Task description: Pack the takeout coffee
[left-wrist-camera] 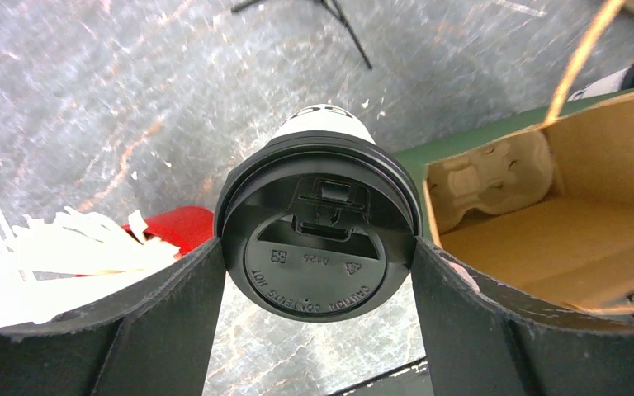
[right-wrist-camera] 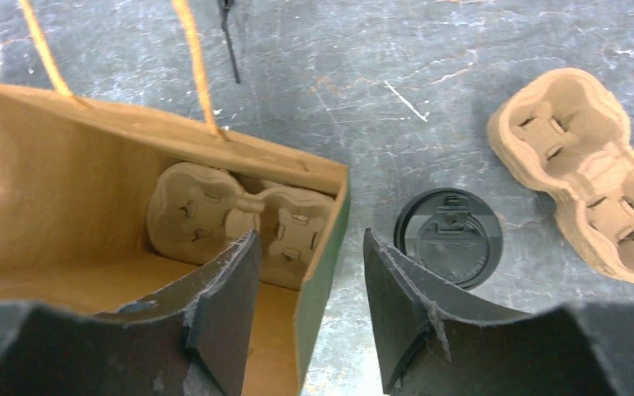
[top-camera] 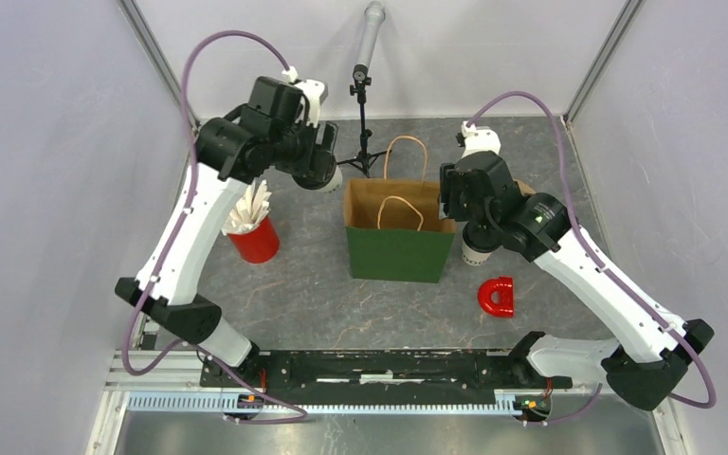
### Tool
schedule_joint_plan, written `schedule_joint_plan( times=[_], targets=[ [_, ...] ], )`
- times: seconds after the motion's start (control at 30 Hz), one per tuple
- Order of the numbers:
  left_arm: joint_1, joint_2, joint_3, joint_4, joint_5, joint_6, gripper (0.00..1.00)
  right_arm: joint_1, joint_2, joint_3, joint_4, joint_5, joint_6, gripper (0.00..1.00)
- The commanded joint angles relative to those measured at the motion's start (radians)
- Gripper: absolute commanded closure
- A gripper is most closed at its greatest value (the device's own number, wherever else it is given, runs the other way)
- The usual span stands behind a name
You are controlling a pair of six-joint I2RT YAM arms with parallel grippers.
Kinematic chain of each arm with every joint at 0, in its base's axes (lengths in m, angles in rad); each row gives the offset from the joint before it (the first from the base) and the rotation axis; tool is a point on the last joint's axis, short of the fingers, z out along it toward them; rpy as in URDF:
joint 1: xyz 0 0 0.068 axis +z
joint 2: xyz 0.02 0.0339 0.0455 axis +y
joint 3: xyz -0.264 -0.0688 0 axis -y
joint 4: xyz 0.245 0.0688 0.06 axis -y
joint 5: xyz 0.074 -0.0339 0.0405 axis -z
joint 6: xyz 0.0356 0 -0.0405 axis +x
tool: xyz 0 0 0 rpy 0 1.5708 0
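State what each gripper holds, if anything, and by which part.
The left gripper holds the takeout coffee by the sides of its black lid. The right gripper holds nothing; its open jaws straddle the green paper bag's side wall.

A red cup (top-camera: 255, 242) of white sticks (top-camera: 249, 209) stands left of the open green paper bag (top-camera: 396, 248), which holds a cardboard carrier (right-wrist-camera: 239, 219). Another carrier (right-wrist-camera: 582, 169) and a red U-shaped piece (top-camera: 498, 298) lie on the bench (top-camera: 303, 294).
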Motion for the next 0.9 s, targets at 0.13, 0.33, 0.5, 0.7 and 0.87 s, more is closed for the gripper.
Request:
schedule_joint_plan(
  times=[0.13, 0.33, 0.5, 0.7, 0.87],
  targets=[
    [-0.144, -0.079, 0.199, -0.072, -0.060, -0.007, 0.30, -0.045, -0.015, -0.013, 0.014, -0.024, -0.045, 0.59],
    [-0.286, -0.046, 0.294, -0.068, -0.037, 0.036, 0.29, -0.050, -0.036, -0.097, 0.056, -0.073, -0.053, 0.65],
    [-0.366, -0.027, 0.277, -0.065, 0.027, 0.139, 0.30, -0.051, -0.081, -0.162, 0.130, -0.090, -0.078, 0.86],
    [-0.457, -0.050, 0.182, -0.034, 0.083, 0.230, 0.30, -0.052, -0.203, -0.307, 0.259, -0.166, -0.145, 1.00],
    [-0.532, -0.059, 0.164, -0.029, 0.098, 0.267, 0.30, -0.052, -0.309, -0.419, 0.303, -0.200, -0.179, 1.00]
  ],
)
